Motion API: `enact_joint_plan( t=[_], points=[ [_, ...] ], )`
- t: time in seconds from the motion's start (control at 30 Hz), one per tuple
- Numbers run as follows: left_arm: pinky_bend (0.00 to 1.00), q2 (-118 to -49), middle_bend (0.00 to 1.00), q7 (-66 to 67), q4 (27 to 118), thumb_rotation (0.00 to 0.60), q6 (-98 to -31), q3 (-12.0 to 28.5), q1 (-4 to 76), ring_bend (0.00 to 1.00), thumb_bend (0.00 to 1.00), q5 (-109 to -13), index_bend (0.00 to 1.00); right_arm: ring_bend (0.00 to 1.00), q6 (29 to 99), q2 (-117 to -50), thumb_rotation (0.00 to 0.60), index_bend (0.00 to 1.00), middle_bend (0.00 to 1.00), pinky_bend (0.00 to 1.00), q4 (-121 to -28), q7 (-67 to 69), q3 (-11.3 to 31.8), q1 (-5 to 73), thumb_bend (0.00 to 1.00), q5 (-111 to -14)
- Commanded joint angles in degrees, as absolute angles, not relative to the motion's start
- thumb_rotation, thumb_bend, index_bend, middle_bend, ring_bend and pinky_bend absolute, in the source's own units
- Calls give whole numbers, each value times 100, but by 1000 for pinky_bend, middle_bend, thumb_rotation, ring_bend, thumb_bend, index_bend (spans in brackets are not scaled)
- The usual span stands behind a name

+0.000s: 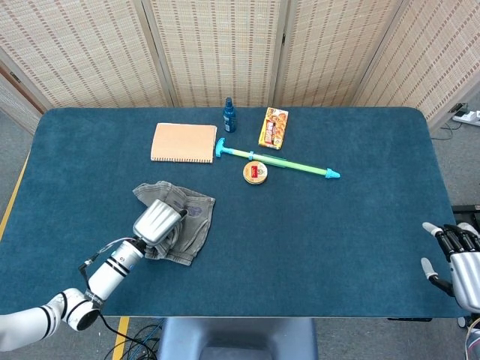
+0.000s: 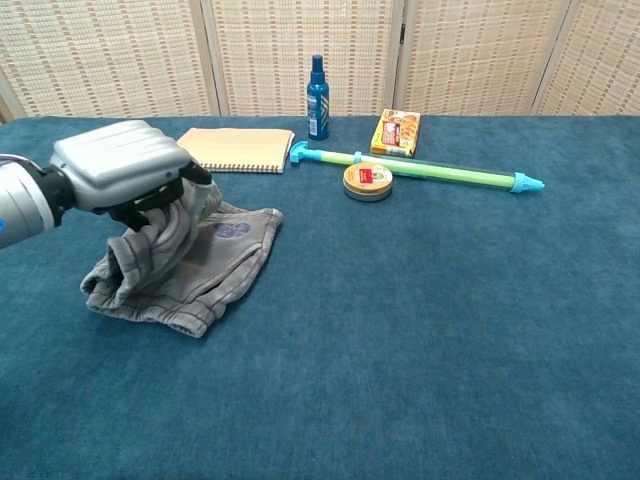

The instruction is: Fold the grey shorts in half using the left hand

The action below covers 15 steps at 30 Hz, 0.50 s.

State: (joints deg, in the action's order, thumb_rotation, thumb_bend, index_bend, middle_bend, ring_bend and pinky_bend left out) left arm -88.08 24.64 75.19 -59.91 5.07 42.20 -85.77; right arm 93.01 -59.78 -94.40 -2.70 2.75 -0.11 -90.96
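On the dark blue felt-covered table point(image 1: 337, 247) the grey cotton shorts point(image 1: 187, 225) lie at the left front part, and one side of them is lifted and carried over the other side, which lies flat on the cloth. The silver left hand point(image 1: 156, 222) grips this lifted part; in the chest view the left hand point(image 2: 120, 165) is seen from its back, above the raised fold, with the fabric hanging down from under it. The shorts point(image 2: 205, 270) show a small dark print on the flat half. The right hand point(image 1: 461, 259) is at the right front edge of the table, holding nothing, with its dark fingers apart; only the head view shows it. Behind the shorts, near the far edge, lies a tan spiral-bound notebook point(image 1: 184, 142), and just beside it stands a small blue spray bottle point(image 2: 318, 85). Next to the bottle lies a yellow snack box point(image 1: 274, 127). A long green and cyan plastic tube toy point(image 1: 277, 161) lies slanted in front of them, and a round tin with red label point(image 2: 367, 181) is touching it or just beside it.
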Motion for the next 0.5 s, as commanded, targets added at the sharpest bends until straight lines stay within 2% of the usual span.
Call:
enact_joint_plan(
  t=[0.03,0.27,0.5],
  points=[
    [844,-8928,884,2602,7534,600,-5994,524,4266,785,573,-8575,528,240,9310,-5971,600,198,291,232,-9446,-267,273,-25,355,-9088],
    [844,-9189,876,2932,7419,600,-5908,574,4321,781,426,-8396,418,242,9358,-5955,600,198,293,231,-9433,-240,272,-74,355,-9083],
    [843,-9301,858,3311,7557,600,-5951,625,4272,771,289,-8154,241,246,9393,-5950,600,198,296,231,-9410,-207,282,-107,355,-9075]
  ],
)
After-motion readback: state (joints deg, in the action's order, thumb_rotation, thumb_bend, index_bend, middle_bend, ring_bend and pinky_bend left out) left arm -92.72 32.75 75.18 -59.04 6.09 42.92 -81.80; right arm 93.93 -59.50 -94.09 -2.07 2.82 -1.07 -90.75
